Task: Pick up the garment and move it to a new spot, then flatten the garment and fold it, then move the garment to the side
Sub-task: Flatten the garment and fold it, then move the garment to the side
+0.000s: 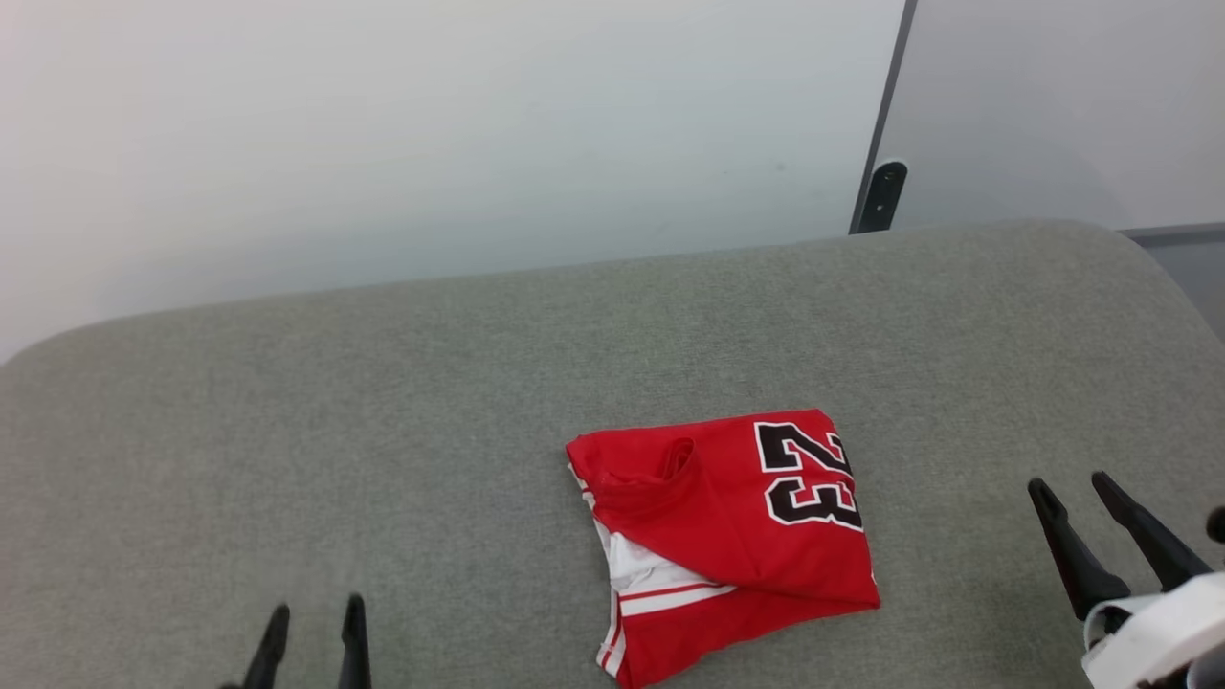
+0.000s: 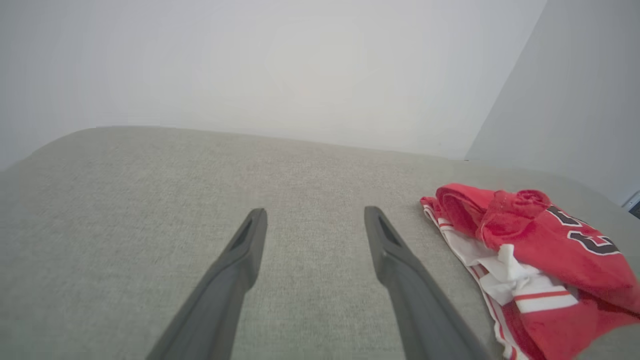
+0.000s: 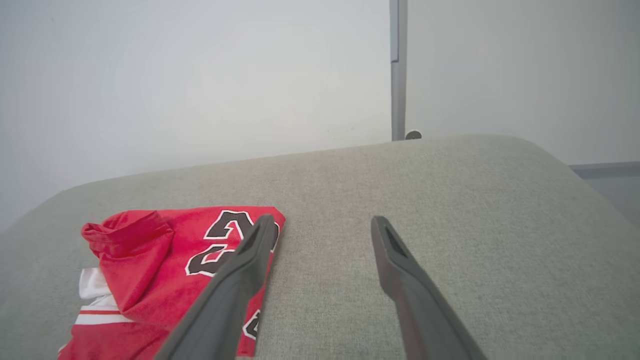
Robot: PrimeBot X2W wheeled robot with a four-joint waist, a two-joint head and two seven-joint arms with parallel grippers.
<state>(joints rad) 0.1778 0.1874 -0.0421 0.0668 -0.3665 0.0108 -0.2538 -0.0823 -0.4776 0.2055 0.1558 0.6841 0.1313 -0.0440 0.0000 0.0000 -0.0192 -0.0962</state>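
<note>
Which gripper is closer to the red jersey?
The right gripper: in its wrist view a dark finger overlaps the red sleeveless jersey, while the left gripper stands clear of it.

Worktop (image 1: 383, 431): covered in grey woven fabric, with a softly rounded far edge and rounded far corners.
Wall (image 1: 431, 134): plain and pale, standing directly behind the worktop.
Vertical strip (image 1: 890, 86): dark grey, separates the wall from a pale grey panel (image 1: 1053, 96) on the right.
Bracket (image 1: 880, 196): black with a rounded top, located at the foot of the strip, just behind the worktop's far edge.
Skirting band (image 1: 1177, 233): dark grey, runs along the base of the panel.
</note>
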